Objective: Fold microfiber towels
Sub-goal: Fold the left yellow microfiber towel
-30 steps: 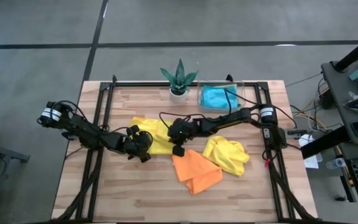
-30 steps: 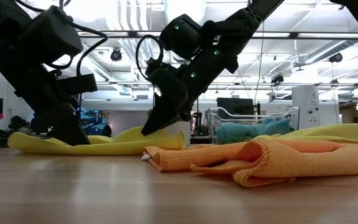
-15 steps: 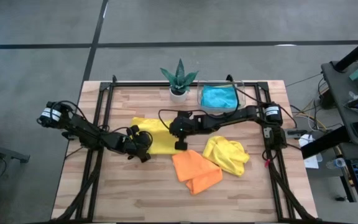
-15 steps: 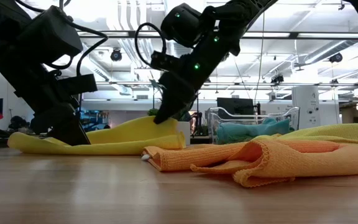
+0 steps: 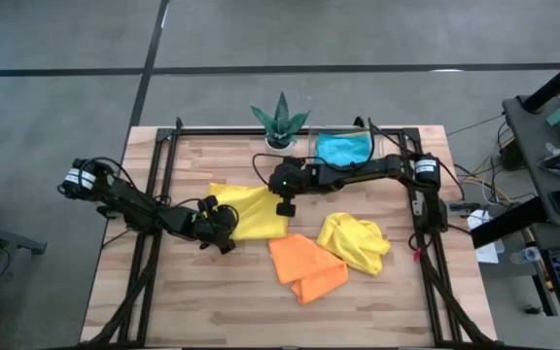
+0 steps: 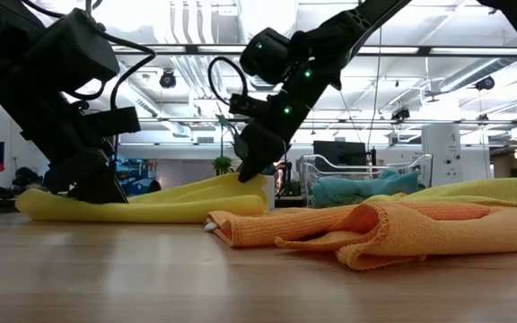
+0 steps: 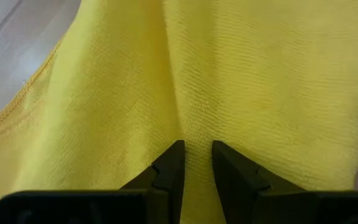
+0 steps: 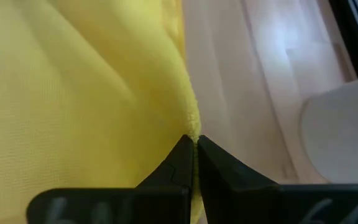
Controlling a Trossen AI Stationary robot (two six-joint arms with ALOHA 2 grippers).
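from above: the right gripper [image 5: 285,205] has carried one edge of the flat yellow towel [image 5: 246,209] away from the orange towel [image 5: 304,264] and toward the far side of the table, near the potted plant [image 5: 280,124]. a second ago it sat lower, almost beside the orange cloth. the left gripper [image 5: 220,235] has not moved and pins the towel's near-left corner. this looks like the first fold being drawn across. a second yellow towel [image 5: 355,240] lies crumpled to the right, and a blue towel [image 5: 342,150] sits bunched in a clear tray [image 5: 385,136].

from table height: the right gripper [image 6: 249,166] holds the yellow edge raised in a gentle slope, its jaws closed on the cloth. the orange towel [image 6: 366,229] shows a nubbly, looped weave with thick rolled edges.

left wrist: the jaws stand slightly parted, nipping a soft ridge of the yellow towel [image 7: 241,74], fine ribbed pile with a stitched hem.

right wrist: the jaws are pressed together on the hemmed edge of the yellow towel [image 8: 73,93], over pale wood planks [image 8: 253,81].
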